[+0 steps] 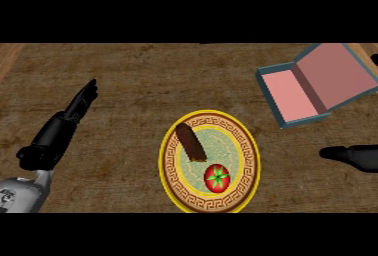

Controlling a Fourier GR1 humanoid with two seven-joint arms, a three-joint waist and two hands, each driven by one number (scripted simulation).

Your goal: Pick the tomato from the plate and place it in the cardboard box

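Observation:
A red tomato (217, 178) with a green star-shaped top lies on the near part of a round plate (174, 175) with a yellow rim and a brown patterned band. The cardboard box (304, 97) stands open at the back right, its pink inside showing and its lid raised. My left hand (72, 111) is at the left, fingers straight and pointing away, well apart from the plate. Only part of my right hand (353, 155) shows at the right edge, below the box and right of the plate; its finger pose is hidden.
A dark brown stick-shaped object (191, 142) lies on the plate, just behind the tomato. The counter top (133, 75) is brown wood grain. The box's raised lid (339, 75) leans toward the right edge.

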